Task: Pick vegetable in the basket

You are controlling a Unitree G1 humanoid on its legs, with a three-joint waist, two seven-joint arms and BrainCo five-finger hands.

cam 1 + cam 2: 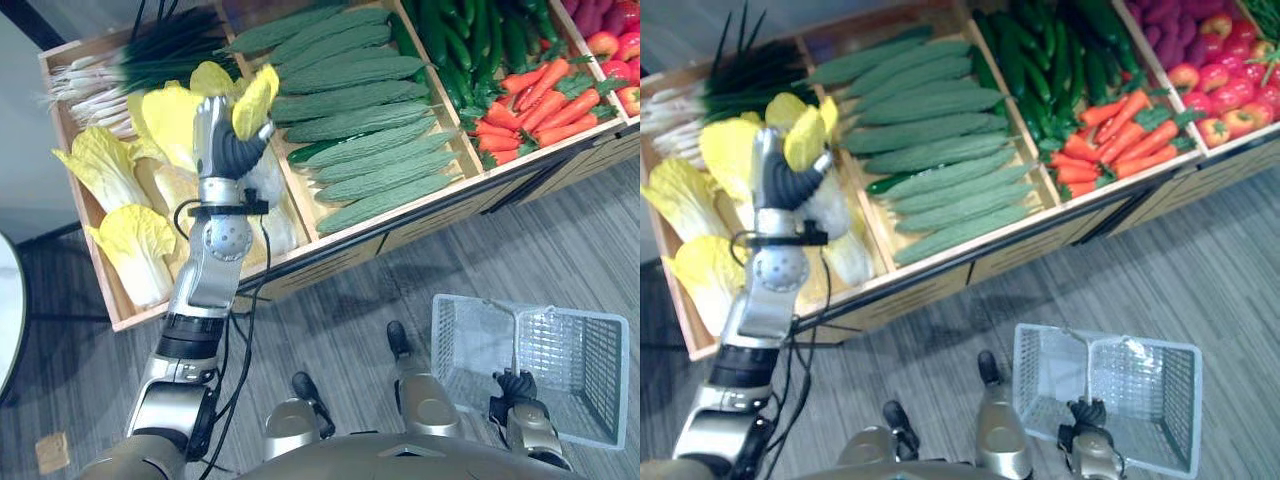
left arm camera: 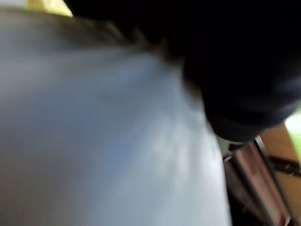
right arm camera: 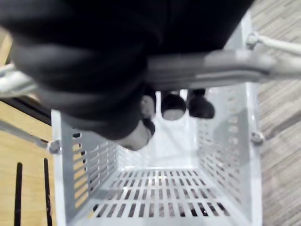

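At the far left of the stand (image 1: 80, 200) lay onions (image 1: 110, 75) and, nearer me, the loose heads (image 1: 135, 250) in the leftmost bin. My cabbage (image 1: 256, 98) was in that same bin, up against the left hand (image 1: 222, 135), whose fingers looked closed round its yellow leafy part, with the pale stem half sticking out below them by the wrist; the left wrist view gave me nothing but a pale blur pressed close, so I judged the hold from the head views alone. I reckoned the cabbage fairly heavy for its bulk, firm at the white stem end and soft, crinkly and easily torn at the leaf tips, so the stem half would have been the better place to take it, and a hard squeeze higher up would have bruised it. The neighbouring heads lay touching it and could have been dragged along. Just to the right ran the wooden divider (image 1: 296, 195), then the gourds (image 1: 350, 100), then carrots (image 1: 535, 105) further on; the divider and the bin's front rim were what the cabbage would have to clear. Well apart, down at the right, the basket (image 1: 470, 340) hung over the floor with nothing in it, the right hand (image 1: 515, 388) curled round its handle (image 3: 211, 63).
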